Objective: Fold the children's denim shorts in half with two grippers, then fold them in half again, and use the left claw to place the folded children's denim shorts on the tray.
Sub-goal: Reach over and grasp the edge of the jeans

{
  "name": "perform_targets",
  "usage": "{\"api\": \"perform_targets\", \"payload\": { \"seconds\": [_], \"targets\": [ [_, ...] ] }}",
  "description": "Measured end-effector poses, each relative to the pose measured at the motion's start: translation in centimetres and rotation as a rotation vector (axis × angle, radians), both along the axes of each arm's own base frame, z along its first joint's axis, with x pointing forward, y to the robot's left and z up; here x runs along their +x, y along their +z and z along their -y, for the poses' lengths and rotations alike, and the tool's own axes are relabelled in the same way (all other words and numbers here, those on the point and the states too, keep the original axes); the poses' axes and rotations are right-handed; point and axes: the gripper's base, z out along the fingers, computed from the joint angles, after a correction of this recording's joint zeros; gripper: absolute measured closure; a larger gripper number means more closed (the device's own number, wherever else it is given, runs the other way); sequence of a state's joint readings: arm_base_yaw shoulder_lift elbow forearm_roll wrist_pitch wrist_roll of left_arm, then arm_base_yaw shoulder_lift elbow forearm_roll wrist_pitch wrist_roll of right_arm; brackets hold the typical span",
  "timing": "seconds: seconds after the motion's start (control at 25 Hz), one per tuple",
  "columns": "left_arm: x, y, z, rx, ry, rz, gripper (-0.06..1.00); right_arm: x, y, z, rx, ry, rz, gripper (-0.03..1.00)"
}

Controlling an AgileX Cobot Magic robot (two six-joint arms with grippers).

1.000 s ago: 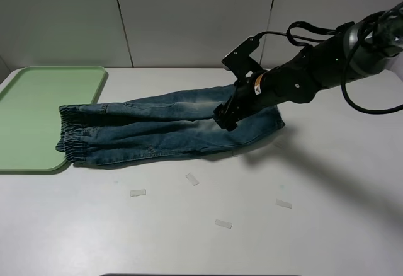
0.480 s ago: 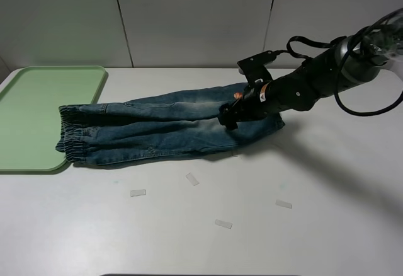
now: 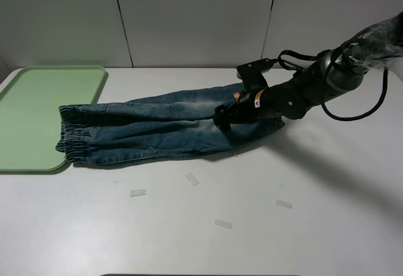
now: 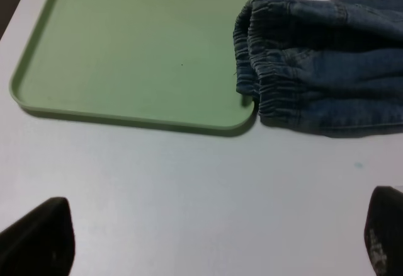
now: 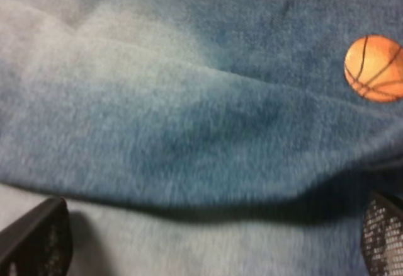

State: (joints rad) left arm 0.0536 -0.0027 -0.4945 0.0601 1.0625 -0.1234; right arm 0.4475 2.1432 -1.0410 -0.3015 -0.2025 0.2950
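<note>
The children's denim shorts [image 3: 164, 128] lie flat mid-frame on the white counter [image 3: 189, 238], long axis running left to right, gathered end pointing left and touching the rim of the green tray [image 3: 38, 99] at upper left. The right gripper [image 3: 225, 117] sits low over their right end, fingers [image 5: 34, 238] apart above the denim. The left gripper [image 4: 208, 244], fingers [image 4: 38, 238] also apart, hangs over the counter by the tray.

Exterior high: even, diffuse overhead light, moderately bright. Right arm [image 3: 302, 90] casts a broad soft shadow on the worktop [image 3: 189, 238] toward its right near corner; the arm's upper links are smeared near the right edge. Right wrist: denim shorts [image 5: 189, 131] very close, soft-focus throughout. Left wrist: fingertips [image 4: 38, 238] dark, blurred.
</note>
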Motion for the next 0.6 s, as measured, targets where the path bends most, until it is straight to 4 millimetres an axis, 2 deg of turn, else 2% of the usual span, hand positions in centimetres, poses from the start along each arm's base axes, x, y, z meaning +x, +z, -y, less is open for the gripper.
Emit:
{"api": "perform_targets", "payload": {
  "seconds": [0.6],
  "targets": [
    [0.0, 0.0, 0.0, 0.0, 0.0, 0.0, 0.03, 4.1, 0.5, -1.9, 0.032, -0.004, 0.08, 0.27]
  ]
}}
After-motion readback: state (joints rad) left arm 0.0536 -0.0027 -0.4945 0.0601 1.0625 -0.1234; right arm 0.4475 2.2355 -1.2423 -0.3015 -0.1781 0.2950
